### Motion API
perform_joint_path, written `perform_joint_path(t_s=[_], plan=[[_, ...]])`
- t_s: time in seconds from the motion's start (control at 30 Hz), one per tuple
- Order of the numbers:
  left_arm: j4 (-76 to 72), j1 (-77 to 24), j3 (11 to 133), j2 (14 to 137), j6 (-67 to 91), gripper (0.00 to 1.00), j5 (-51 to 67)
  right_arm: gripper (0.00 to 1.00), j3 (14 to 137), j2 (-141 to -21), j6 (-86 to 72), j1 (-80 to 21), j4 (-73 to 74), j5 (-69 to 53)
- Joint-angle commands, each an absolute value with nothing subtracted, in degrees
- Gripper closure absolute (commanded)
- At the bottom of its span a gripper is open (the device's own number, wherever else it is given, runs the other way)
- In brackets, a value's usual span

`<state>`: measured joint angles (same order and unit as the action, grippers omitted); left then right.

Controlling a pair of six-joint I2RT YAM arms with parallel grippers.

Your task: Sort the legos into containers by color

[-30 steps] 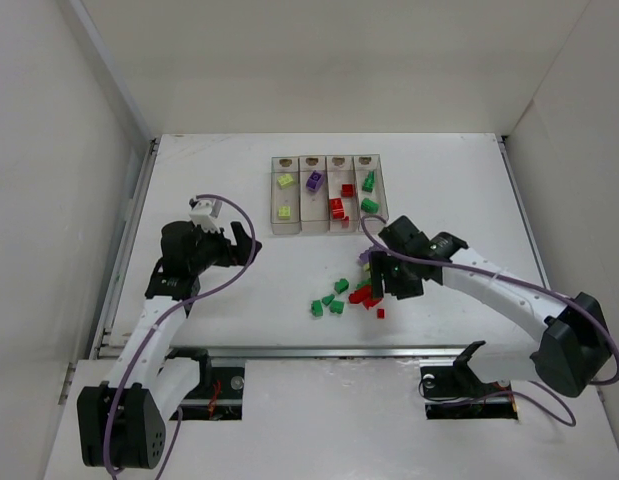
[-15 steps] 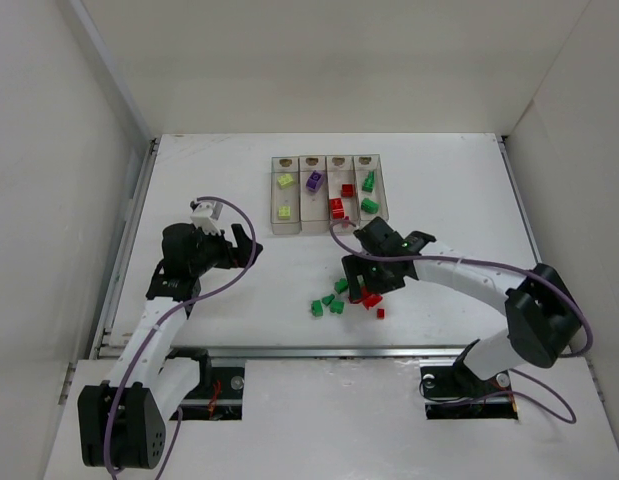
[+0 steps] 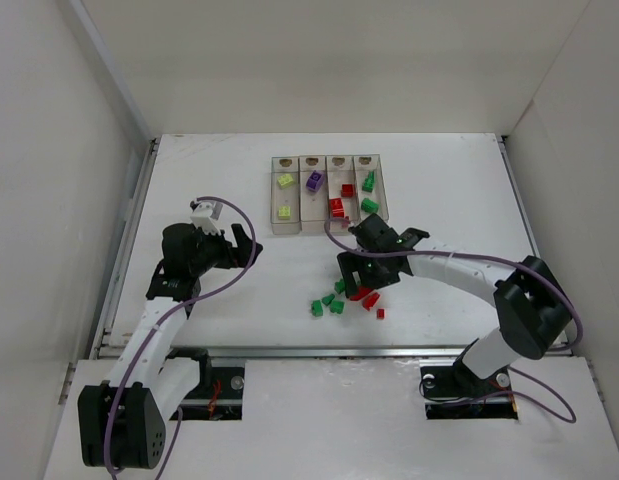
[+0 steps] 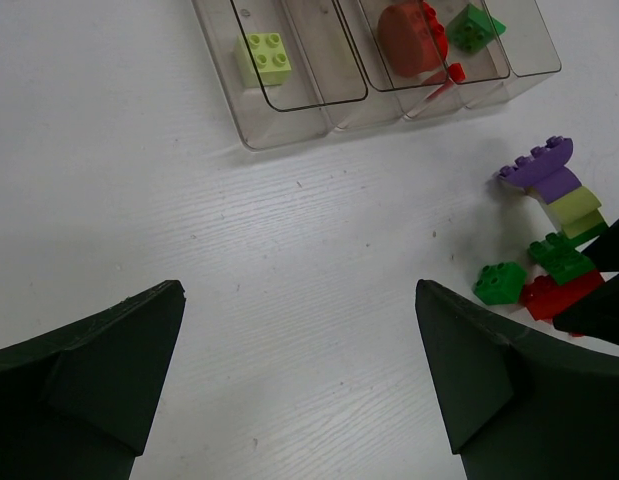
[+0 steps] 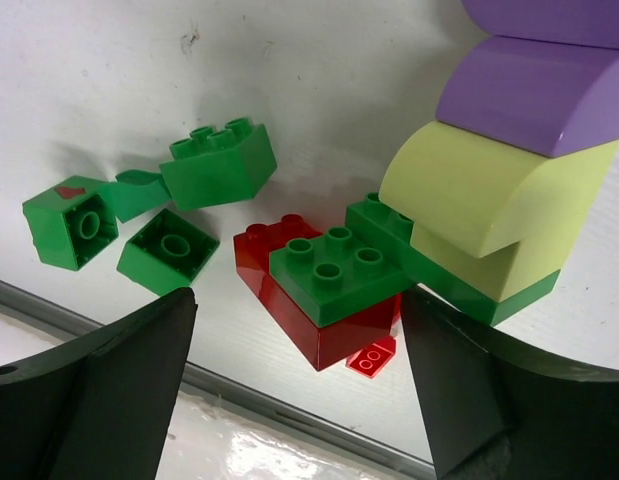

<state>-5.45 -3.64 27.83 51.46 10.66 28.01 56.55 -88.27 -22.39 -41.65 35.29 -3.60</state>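
The four joined clear containers (image 3: 301, 222) stand at the back centre, holding pale yellow-green (image 3: 285, 181), purple (image 3: 314, 182), red (image 3: 337, 207) and green (image 3: 369, 205) legos. Loose legos (image 3: 335, 306) lie in front of them. My right gripper (image 3: 364, 280) is open, low over the pile. In the right wrist view it (image 5: 297, 300) straddles a green brick (image 5: 334, 265) resting on a red brick (image 5: 329, 335), beside a stack of pale yellow-green (image 5: 469, 210) and purple (image 5: 539, 90) pieces. My left gripper (image 3: 251, 245) is open and empty, over bare table in its wrist view (image 4: 299, 290).
Four loose green bricks (image 5: 219, 165) lie left of the right gripper, and a tiny red piece (image 5: 371, 358) lies by the red brick. The table's near edge (image 5: 289, 415) runs close below the pile. The left wrist view shows the containers (image 4: 289, 125) and the pile (image 4: 549, 215).
My right gripper has moved left, from the pile's right side to over the red and green bricks. The left arm has not moved.
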Motion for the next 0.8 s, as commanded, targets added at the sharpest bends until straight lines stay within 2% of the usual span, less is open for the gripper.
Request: perform_joint_path(t_s=[0.0, 0.27, 0.43, 0.63, 0.77], plan=[[-7.3, -3.4, 28.2, 50.1, 10.7, 0.00, 28.4, 0.11, 58.4, -87.6, -19.7, -41.4, 35.1, -4.8], [-7.3, -3.4, 28.2, 50.1, 10.7, 0.00, 27.9, 0.10, 55.8, -83.8, -24.8, -41.4, 42.3, -0.5], [-7.3, -3.4, 28.2, 50.1, 10.7, 0.00, 27.9, 0.10, 55.1, -85.6, -26.2, -41.4, 38.8, 0.1], [-7.3, -3.4, 28.2, 49.6, 10.7, 0.00, 27.9, 0.14, 55.8, -90.3, -25.1, -41.4, 36.9, 2.0], [-7.3, -3.4, 28.2, 49.0, 10.7, 0.00, 27.9, 0.22, 55.8, -90.9, -25.0, -41.4, 35.3, 2.0]])
